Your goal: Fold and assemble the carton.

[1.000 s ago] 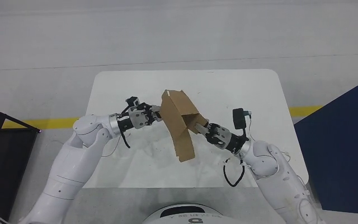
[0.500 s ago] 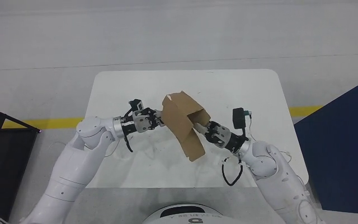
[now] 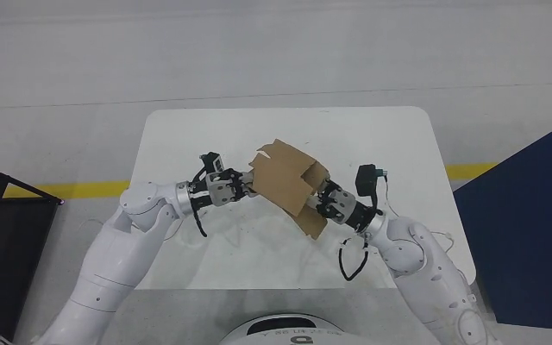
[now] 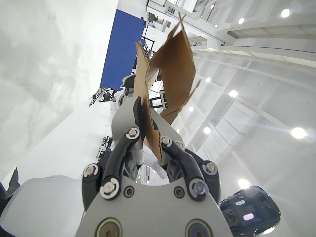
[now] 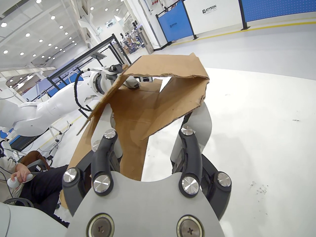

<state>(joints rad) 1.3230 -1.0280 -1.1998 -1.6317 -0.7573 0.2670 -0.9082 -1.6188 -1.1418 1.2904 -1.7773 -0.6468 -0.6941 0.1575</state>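
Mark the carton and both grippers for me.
carton [image 3: 289, 175], top view, middle of its brown panel
left gripper [image 3: 245, 184], top view, between its fingertips
right gripper [image 3: 321, 198], top view, its tip at the carton

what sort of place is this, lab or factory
Most likely a big industrial hall used for robot trials: a high ceiling with rows of lights, blue partition panels, and a yellow floor line beside the white table.

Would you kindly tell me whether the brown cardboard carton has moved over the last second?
Yes. In the top view the brown cardboard carton has turned: its near end has swung toward the right edge of the white table, away from the near edge.
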